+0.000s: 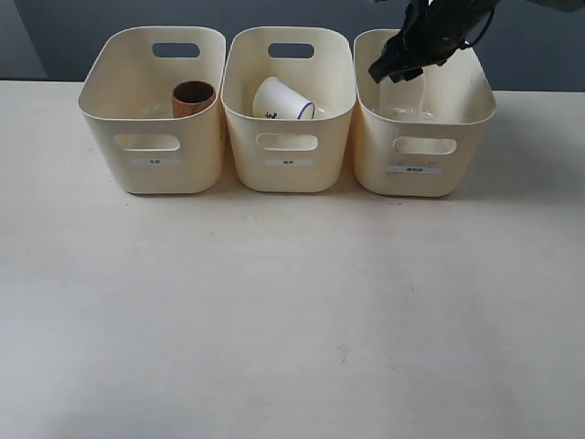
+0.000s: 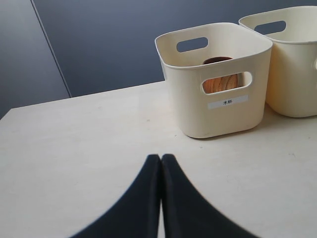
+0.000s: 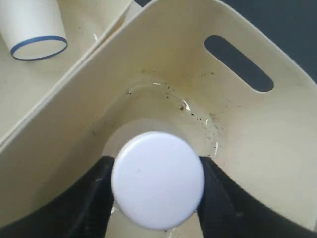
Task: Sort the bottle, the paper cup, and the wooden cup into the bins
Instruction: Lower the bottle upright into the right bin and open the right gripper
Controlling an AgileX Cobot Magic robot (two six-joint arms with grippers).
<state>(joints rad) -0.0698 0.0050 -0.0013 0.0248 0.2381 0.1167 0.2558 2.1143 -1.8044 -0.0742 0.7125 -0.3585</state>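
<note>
Well, R gripper (image 3: 158,192) clamps the bottle (image 3: 157,168) near its top; prob. light, slippery, squishy. L gripper (image 2: 161,163): 2 fingers together.

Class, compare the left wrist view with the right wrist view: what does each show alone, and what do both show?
Left wrist only: the shut left gripper, the table, the wooden cup in the left bin. Right wrist only: the right gripper clamped on the bottle by its cap inside the right bin, plus the paper cup. Both: the middle bin.
</note>
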